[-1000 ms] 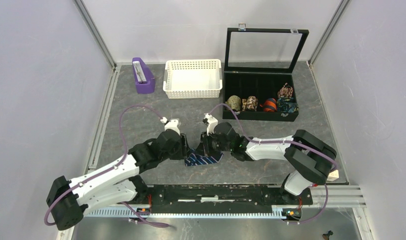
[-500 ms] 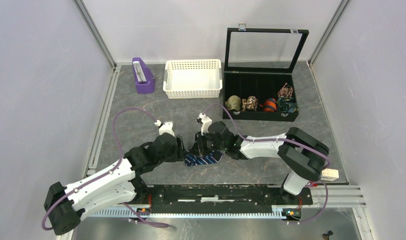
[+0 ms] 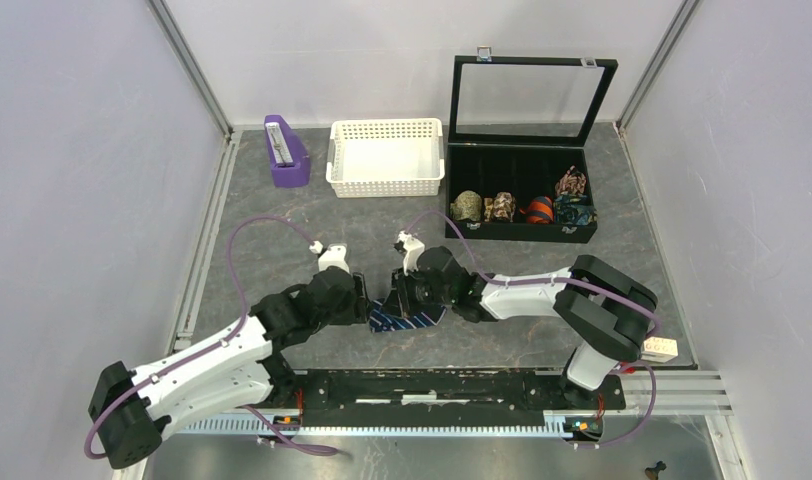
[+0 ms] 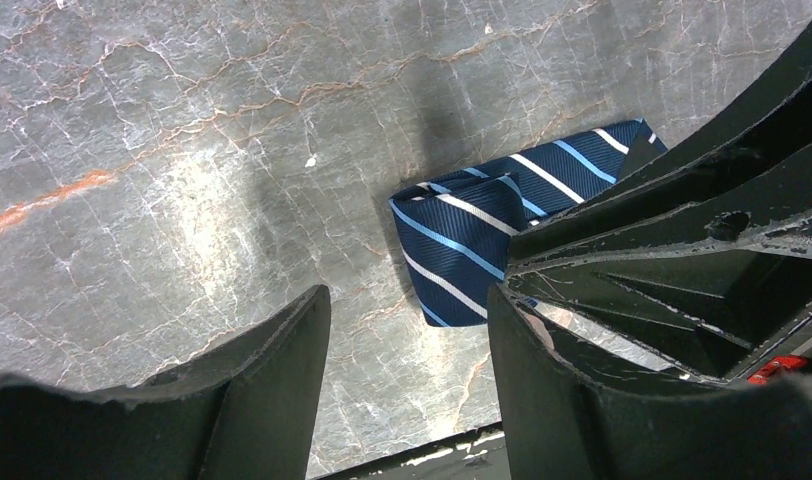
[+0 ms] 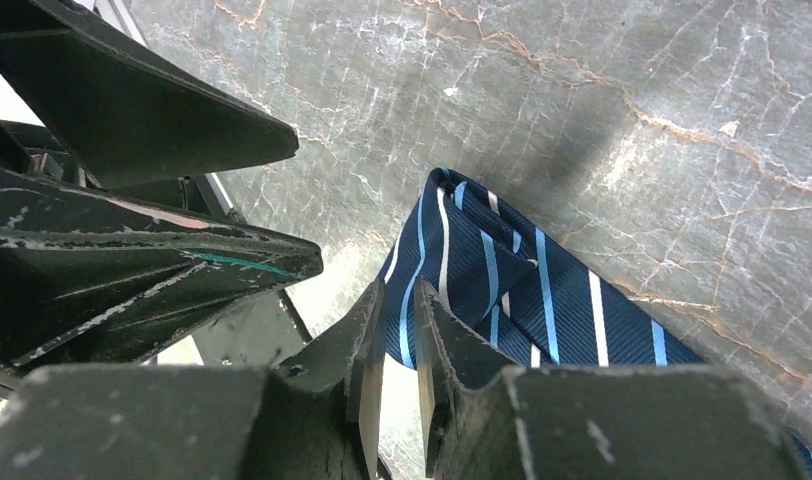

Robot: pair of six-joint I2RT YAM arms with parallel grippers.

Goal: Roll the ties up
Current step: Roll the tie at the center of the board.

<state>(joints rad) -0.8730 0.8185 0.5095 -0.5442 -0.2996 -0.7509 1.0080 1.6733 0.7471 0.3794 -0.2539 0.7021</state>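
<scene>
The tie (image 3: 408,320) is dark navy with thin light-blue and white stripes. It lies folded into a short flat bundle on the grey marbled table, between the two arms near the front. My right gripper (image 3: 400,299) is shut just above it: in the right wrist view its narrow jaws (image 5: 400,296) are empty, with the tie (image 5: 502,285) beyond their tips. Just left of the bundle, my left gripper (image 3: 365,301) is open. Between its spread jaws (image 4: 407,300) in the left wrist view the folded end of the tie shows. The rest (image 4: 462,240) lies just beyond its right finger (image 4: 542,380).
At the back stand a white slotted basket (image 3: 385,157), a purple block (image 3: 285,150) and a black case (image 3: 518,234) with its lid raised. The case holds olive (image 3: 468,206), brown (image 3: 499,207) and orange (image 3: 539,209) rolls. A metal rail (image 3: 432,385) runs along the near edge.
My left gripper has opened wider and drawn back a little to the left, away from the tie. The right arm shifted slightly left, staying shut just above the tie.
</scene>
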